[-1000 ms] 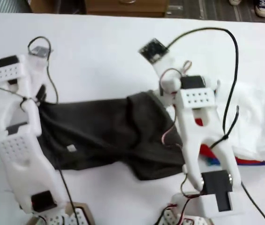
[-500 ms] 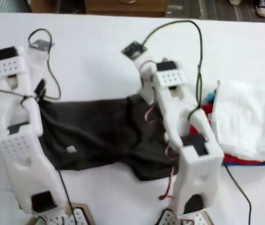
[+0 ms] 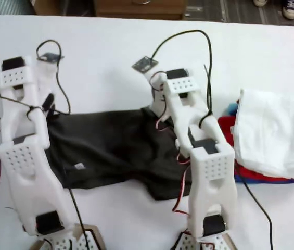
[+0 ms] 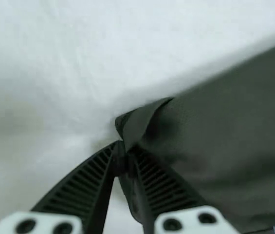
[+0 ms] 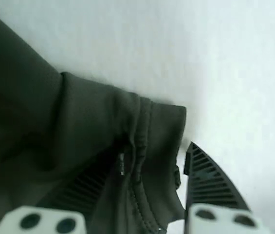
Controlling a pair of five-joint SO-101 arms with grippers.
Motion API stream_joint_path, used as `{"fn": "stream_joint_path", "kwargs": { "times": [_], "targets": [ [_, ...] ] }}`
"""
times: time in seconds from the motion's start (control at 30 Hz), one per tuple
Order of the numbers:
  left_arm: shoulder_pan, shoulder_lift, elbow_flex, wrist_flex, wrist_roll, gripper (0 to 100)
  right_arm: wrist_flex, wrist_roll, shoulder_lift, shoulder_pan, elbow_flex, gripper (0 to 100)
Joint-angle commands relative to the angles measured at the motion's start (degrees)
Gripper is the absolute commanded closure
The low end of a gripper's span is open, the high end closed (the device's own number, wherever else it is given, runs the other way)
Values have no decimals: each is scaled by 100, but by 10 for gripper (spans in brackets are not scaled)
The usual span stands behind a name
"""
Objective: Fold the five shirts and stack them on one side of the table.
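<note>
The left gripper (image 4: 121,151) is pinching a corner of the dark grey shirt (image 3: 110,148), its fingers clamped tight on the cloth. The right gripper (image 5: 154,158) is sitting at the shirt's far edge, fingers apart, with a hemmed fold draping over one of them. The shirt is lying spread on the bench (image 3: 110,52) between the arms. A stack of folded shirts (image 3: 274,130), white on top, is resting beside the right arm.

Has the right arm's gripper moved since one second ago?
Yes. In the high view the right gripper moved leftward in the picture, away from the folded white shirt, over the dark shirt.
</note>
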Motion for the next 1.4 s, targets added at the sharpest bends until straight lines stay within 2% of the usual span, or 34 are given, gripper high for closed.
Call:
{"fn": "stream_joint_path", "kwargs": {
  "times": [0.0, 0.13, 0.27, 0.33, 0.43, 0.63, 0.83, 1.0, 1.07, 1.23, 1.37],
  "targets": [
    [35, 44, -233, -88, 35, 977, 57, 9, 4, 40, -149, 986],
    [0, 53, -365, -70, 35, 978, 92, 9, -4, 224, -431, 980],
    [-149, 62, -681, -9, 35, 978, 101, 26, -4, 734, -1169, 979],
    [-246, 79, -901, 62, 35, 978, 233, 255, 4, 901, -1503, 979],
    [-308, 105, -1191, 202, 18, 977, 655, 589, 4, 936, -1916, 979],
    [-308, 79, -1499, 343, 9, 977, 1297, 642, 13, 945, -2796, 979],
    [-325, 360, -1244, 316, -9, 977, 1437, 651, 48, 998, -2752, 979],
    [-431, 527, -1701, 185, 44, 973, 1429, 651, 57, 998, -2576, 978],
    [-422, 527, -2009, 220, 62, 934, 1429, 651, 57, 989, -2576, 978],
    [-457, 519, -2765, 308, 193, 741, 1429, 642, 57, 1007, -2593, 978],
    [-457, 563, -3134, 352, 211, 714, 1473, 615, 57, 1042, -2576, 978]
  ]
}}
